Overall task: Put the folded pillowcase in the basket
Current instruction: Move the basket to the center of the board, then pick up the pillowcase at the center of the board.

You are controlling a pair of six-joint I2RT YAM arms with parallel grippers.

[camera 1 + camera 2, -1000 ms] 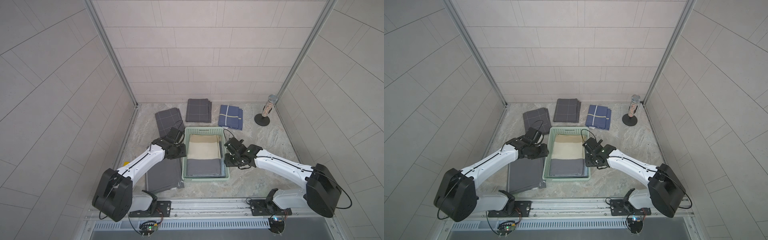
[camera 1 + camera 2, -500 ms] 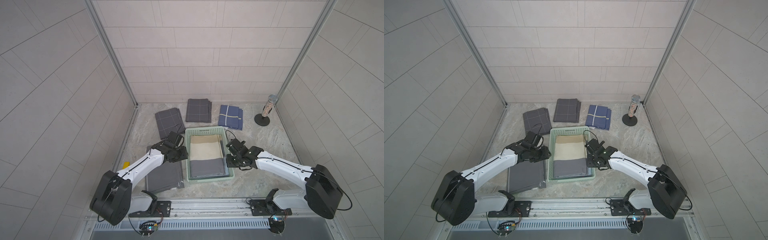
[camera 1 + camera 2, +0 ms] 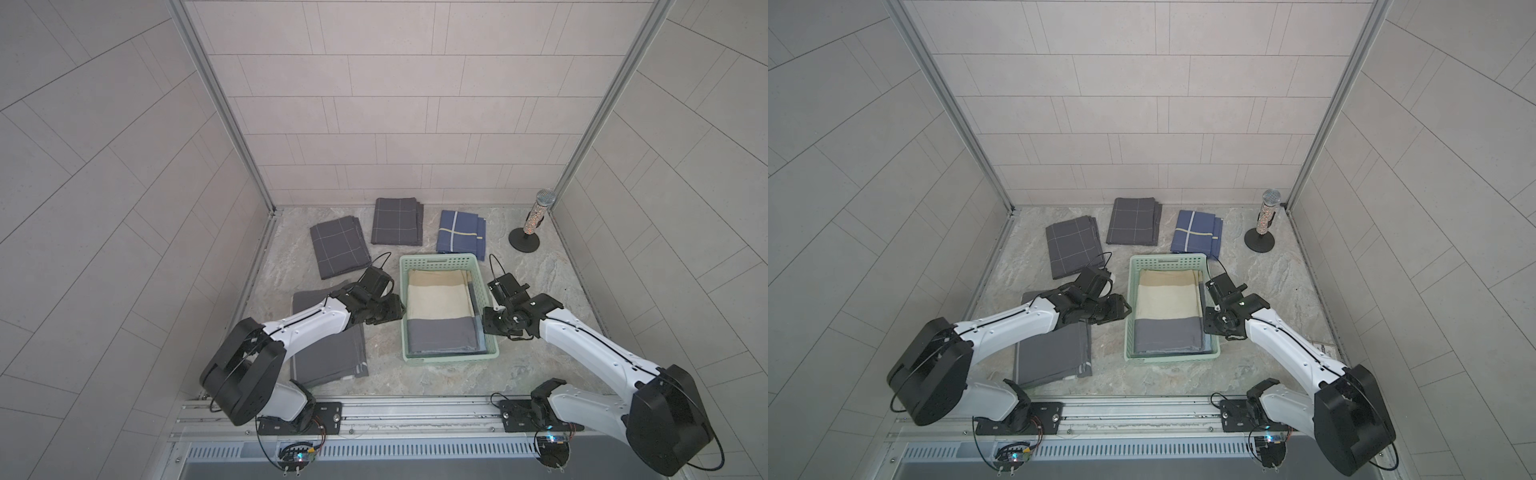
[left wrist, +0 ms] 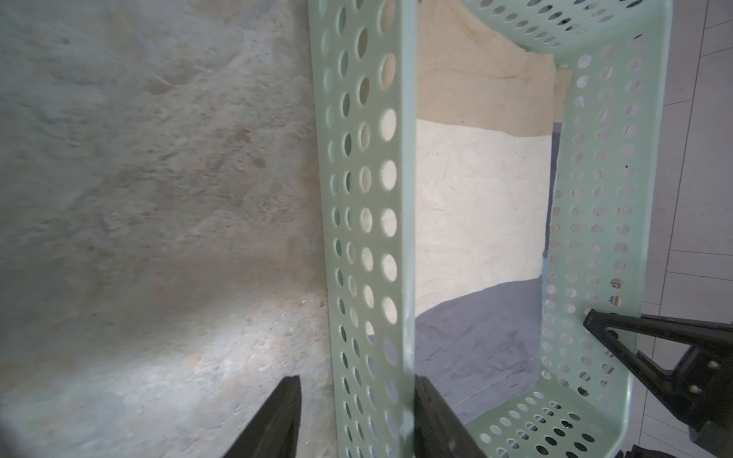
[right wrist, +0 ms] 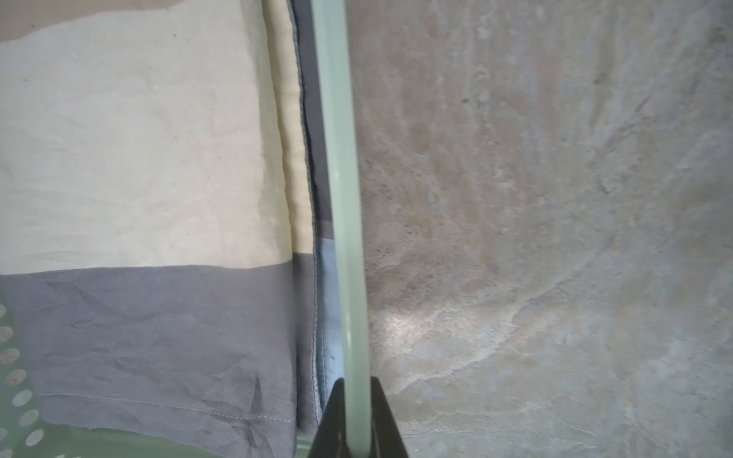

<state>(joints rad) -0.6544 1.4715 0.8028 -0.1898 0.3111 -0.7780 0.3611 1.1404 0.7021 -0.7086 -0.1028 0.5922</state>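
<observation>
The mint-green basket (image 3: 436,261) (image 3: 1167,262) stands mid-table in both top views. In it lies the folded pillowcase (image 3: 440,307) (image 3: 1167,307), banded tan, cream and grey. My left gripper (image 3: 397,311) (image 4: 357,380) is open and straddles the basket's left wall (image 4: 365,198): one finger is outside with a gap, the other inside against the wall. My right gripper (image 3: 486,322) (image 5: 357,382) is shut on the basket's right rim (image 5: 341,178). The pillowcase (image 5: 139,158) lies flat beside that rim.
A plain grey folded cloth (image 3: 328,353) lies at the front left under my left arm. Two grey checked folded cloths (image 3: 338,249) (image 3: 397,222) and a blue one (image 3: 461,237) lie behind the basket. A glittery tube on a black stand (image 3: 525,241) is at the back right.
My right gripper has shut on the basket's right rim. The basket has slid to the right, and my left gripper has followed along its left wall.
</observation>
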